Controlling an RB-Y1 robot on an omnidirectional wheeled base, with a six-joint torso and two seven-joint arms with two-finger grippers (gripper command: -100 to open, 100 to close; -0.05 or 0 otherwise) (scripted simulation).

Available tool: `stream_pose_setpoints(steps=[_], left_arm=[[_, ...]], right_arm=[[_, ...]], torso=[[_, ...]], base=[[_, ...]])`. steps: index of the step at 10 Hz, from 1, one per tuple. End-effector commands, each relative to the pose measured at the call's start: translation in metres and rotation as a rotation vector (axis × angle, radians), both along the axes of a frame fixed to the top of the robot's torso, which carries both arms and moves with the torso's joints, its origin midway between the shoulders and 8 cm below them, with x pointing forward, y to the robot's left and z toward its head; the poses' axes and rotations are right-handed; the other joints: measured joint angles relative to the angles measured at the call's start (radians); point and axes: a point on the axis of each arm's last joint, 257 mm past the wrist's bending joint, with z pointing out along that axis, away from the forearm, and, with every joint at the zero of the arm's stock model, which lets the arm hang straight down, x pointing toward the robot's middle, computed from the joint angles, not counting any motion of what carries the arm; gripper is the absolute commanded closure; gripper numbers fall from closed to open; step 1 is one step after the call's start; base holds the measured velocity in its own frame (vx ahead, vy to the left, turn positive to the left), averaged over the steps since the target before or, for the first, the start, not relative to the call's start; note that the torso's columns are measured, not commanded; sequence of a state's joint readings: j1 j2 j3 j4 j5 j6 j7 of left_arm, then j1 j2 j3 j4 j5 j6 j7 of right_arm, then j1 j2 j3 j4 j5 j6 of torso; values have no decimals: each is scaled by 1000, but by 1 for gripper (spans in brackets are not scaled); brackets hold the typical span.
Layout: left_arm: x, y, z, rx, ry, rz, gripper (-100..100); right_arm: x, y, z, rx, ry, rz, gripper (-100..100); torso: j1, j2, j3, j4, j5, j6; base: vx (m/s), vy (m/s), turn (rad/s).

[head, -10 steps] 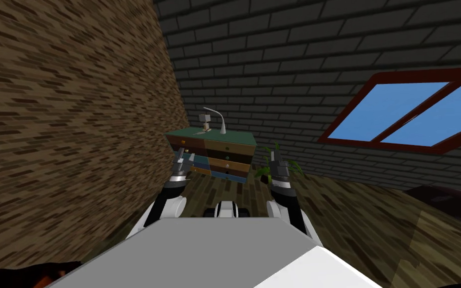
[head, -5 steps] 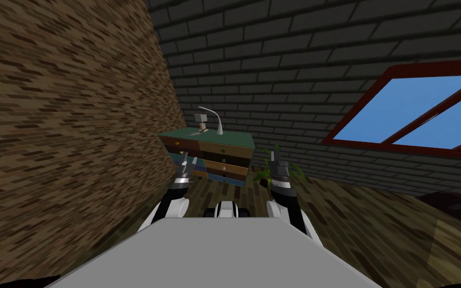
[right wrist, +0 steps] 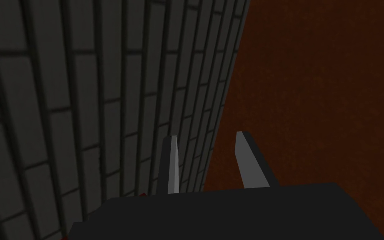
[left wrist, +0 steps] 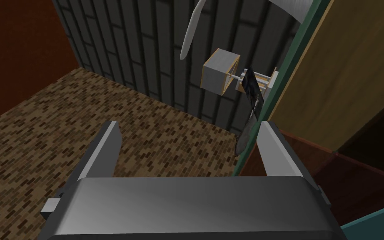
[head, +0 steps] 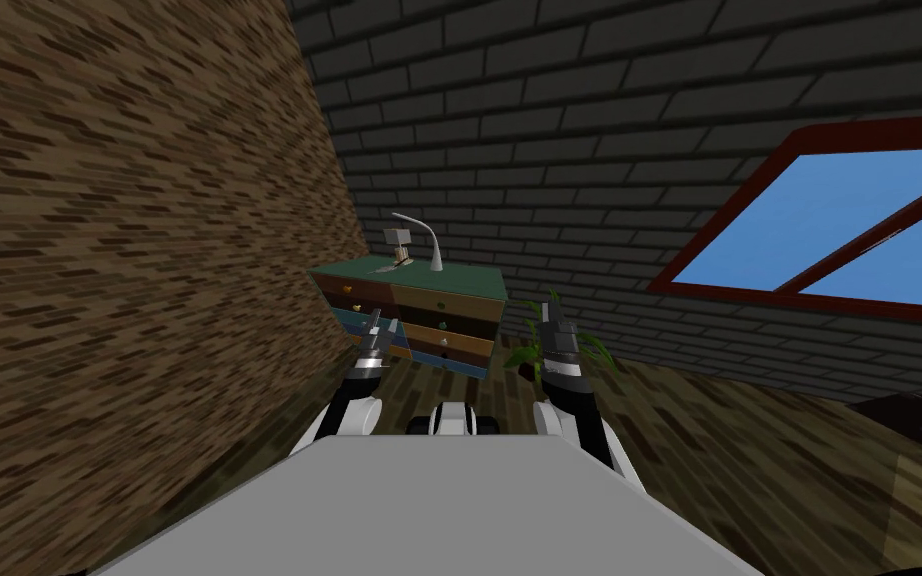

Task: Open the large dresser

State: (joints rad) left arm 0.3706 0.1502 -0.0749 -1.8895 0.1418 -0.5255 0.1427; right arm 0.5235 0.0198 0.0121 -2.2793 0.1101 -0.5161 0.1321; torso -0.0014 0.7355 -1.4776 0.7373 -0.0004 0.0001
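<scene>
Brick-wall corner shifted w/ my turn; left tool [head: 381, 322] nearer dresser [head: 449, 300].

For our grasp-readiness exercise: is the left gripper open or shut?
Open. The left gripper shows its two fingers standing wide apart in the left wrist view, with nothing held between them.

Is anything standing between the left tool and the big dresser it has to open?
Nothing visible does. The left tool, open, sits close at the left drawers of the dresser, with the green top's edge right beside one finger in the wrist view. The plant stands off to the dresser's right.
</scene>
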Motion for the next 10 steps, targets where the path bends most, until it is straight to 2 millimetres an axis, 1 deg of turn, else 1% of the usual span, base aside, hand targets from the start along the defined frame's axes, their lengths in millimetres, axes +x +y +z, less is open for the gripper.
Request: stream_pose_setpoints(steps=[1, 7, 10], left_arm=[[6, -1, -20, -13, 32, -7, -100], [14, 3, -70, -5, 117, -31, -100], [16, 10, -101, 14, 173, -40, -100]], right_arm=[[0, 0, 0, 0, 0, 0, 0], [0, 0, 0, 0, 0, 0, 0], [0, 0, 0, 0, 0, 0, 0]], torso=[[1, 0, 0, 0, 0, 0], [3, 2, 1, 1, 1, 0], [-1, 2, 1, 0, 0, 0]], base=[[115, -102, 17], [110, -113, 19], [144, -123, 23]])
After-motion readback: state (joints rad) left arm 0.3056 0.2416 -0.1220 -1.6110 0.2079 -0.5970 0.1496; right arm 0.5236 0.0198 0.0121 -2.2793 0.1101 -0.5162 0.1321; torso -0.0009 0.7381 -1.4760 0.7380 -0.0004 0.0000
